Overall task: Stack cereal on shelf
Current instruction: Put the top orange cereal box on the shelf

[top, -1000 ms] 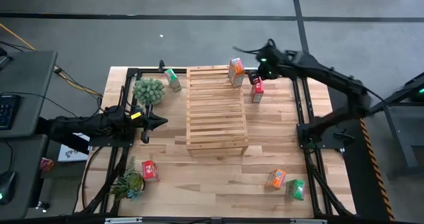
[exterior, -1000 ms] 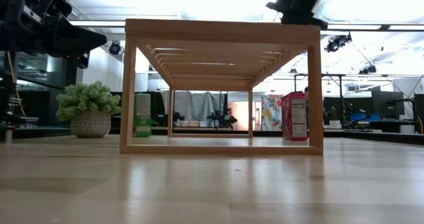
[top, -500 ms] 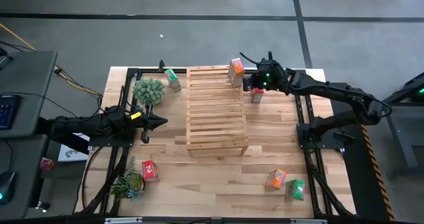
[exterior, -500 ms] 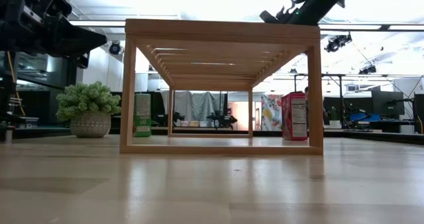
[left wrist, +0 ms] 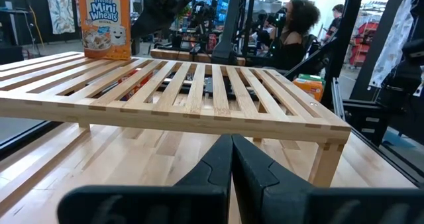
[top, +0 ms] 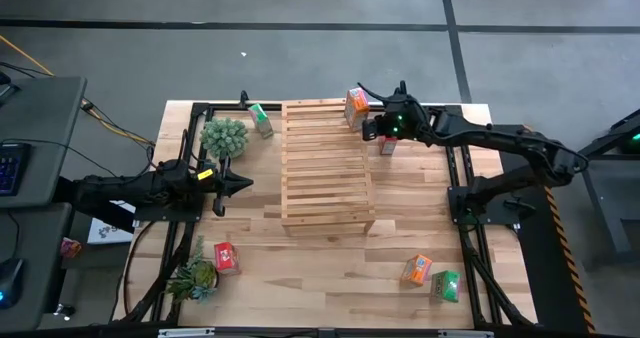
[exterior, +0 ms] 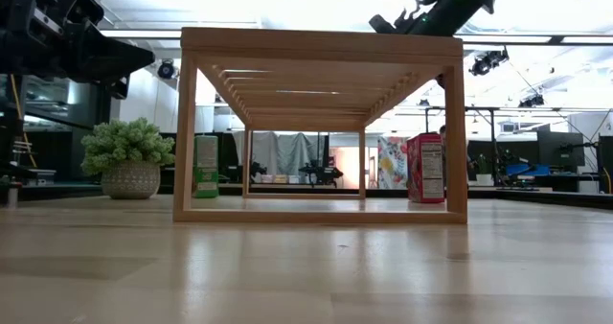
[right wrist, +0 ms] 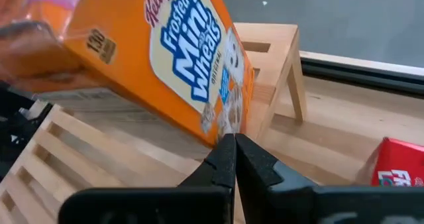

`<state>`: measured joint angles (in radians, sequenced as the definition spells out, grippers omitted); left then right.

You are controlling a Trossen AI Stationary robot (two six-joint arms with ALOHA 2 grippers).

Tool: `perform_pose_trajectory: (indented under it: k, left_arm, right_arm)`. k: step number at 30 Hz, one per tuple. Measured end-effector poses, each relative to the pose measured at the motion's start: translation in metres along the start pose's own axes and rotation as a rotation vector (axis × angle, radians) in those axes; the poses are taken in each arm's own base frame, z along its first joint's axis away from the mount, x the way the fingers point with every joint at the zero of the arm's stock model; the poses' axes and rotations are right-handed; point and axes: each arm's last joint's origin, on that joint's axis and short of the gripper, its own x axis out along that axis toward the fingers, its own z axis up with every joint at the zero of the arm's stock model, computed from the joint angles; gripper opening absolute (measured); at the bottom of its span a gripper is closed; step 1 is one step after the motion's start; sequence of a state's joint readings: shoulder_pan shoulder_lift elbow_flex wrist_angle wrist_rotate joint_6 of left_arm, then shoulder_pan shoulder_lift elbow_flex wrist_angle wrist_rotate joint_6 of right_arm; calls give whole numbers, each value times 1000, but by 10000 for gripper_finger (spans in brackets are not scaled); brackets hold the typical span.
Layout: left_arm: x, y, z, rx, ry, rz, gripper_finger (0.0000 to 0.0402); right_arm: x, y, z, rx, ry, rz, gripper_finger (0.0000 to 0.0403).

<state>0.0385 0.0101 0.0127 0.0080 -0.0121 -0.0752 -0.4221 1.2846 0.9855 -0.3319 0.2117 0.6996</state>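
The light-wood slatted shelf (top: pixel 328 168) stands mid-table. One orange cereal box (top: pixel 355 106) stands upright on its far right corner and fills the right wrist view (right wrist: pixel 165 58). My right gripper (top: pixel 368 128) is shut, its tips right at that box's lower corner. A red box (top: pixel 388 145) stands on the table just right of the shelf, a green one (top: pixel 262 120) at the far left. Another red box (top: pixel 225 258), an orange (top: pixel 417 269) and a green (top: pixel 446 285) rest near the front edge. My left gripper (top: pixel 240 185) waits shut, left of the shelf. My right gripper's shut fingertips (right wrist: pixel 228 151) come level along the shelf top, from the table's right, up to the orange box's bottom corner (right wrist: pixel 218 134). I cannot tell whether they touch it. The box stands on the slats.
A round potted plant (top: pixel 223 136) sits left of the shelf's far end, and a second plant (top: pixel 195 275) stands at the near left corner. Bare tabletop lies in front of the shelf (top: pixel 320 268). A person (left wrist: pixel 295 32) sits in the room beyond the table.
My right gripper has come down from high over the table's far right edge, moving left and toward the near edge, and now sits low beside the orange box on the shelf's far right corner. The boxes and the left arm have kept still.
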Motion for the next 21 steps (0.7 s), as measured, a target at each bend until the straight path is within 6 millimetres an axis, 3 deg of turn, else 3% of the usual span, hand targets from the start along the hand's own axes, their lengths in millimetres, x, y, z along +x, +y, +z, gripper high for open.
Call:
perform_pose_trajectory:
  k: [21]
  left_arm:
    - [0,0,0,0,0,0,0]
  right_arm:
    - [-3,7,-9,-30,55,41,0]
